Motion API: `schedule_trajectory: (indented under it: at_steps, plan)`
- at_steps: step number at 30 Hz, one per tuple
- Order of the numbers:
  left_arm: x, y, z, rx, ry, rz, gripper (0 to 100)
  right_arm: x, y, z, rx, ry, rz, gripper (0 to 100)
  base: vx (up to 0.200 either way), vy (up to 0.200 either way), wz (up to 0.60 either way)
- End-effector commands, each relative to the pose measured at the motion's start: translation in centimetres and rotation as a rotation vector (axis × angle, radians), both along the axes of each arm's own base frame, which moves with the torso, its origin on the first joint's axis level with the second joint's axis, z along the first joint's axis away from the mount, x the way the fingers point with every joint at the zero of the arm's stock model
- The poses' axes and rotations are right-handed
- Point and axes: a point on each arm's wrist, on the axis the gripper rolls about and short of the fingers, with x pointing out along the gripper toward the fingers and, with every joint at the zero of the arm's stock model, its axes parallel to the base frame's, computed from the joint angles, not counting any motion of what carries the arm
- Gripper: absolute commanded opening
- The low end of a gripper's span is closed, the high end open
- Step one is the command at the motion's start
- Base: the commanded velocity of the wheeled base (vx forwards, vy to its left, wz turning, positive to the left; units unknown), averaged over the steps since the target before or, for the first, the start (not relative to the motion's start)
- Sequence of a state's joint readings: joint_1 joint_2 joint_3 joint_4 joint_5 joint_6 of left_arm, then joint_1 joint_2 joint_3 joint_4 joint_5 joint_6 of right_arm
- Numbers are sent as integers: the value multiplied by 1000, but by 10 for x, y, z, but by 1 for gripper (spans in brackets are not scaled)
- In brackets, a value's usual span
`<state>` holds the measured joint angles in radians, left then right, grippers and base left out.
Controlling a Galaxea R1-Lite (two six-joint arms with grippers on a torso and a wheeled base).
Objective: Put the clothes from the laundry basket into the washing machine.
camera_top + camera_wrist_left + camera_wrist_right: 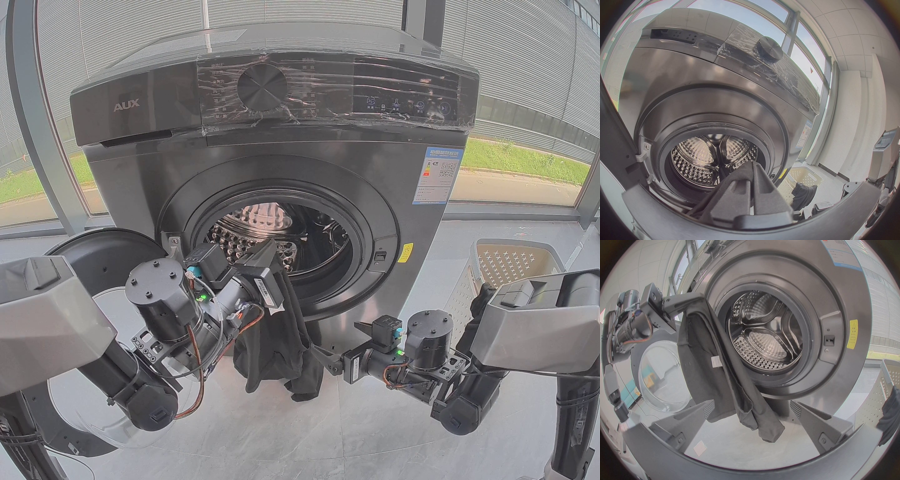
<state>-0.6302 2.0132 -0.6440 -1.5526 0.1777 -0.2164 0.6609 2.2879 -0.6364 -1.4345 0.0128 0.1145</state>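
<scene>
Pale grey tiles cover the floor (350,431), and tall windows (531,94) behind look out on grass and a ribbed wall. A dark grey washer (350,156) stands on the tiles. Its round door (100,250) is swung open at the far left.

Just right of the door, the left pincer (274,253) is clenched on a dark garment (281,350), holding it at the lower left of the drum (269,231) mouth. The garment is charcoal, creased and folded lengthwise. It hangs limp from the pincer down the washer's front, outside the drum, and a small white tag (716,361) shows on it.

Right of the hanging cloth, low and near the washer's foot, the right pincer (335,337) is released, jaws spread wide with nothing between them. At the far right stands a white perforated basket (500,262), and another dark cloth (481,300) is draped over its near rim.
</scene>
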Motion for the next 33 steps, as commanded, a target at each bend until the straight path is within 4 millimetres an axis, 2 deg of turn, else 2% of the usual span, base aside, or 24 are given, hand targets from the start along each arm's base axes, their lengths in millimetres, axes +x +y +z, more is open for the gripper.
schedule_trajectory:
  at_steps: [1,7,24,33]
  plan:
    - [0,1,1,-3,-4,2,0,5,5,-17,-9,17,19,100,0,0,0]
    - [0,1,2,-4,-6,2,0,10,10,-32,-13,35,46,100,0,0,0]
    - [-4,3,8,-13,-18,2,0,7,21,-50,-8,36,101,100,0,0,0]
    - [-4,4,7,-10,-13,5,0,0,16,-50,-25,56,103,100,0,0,0]
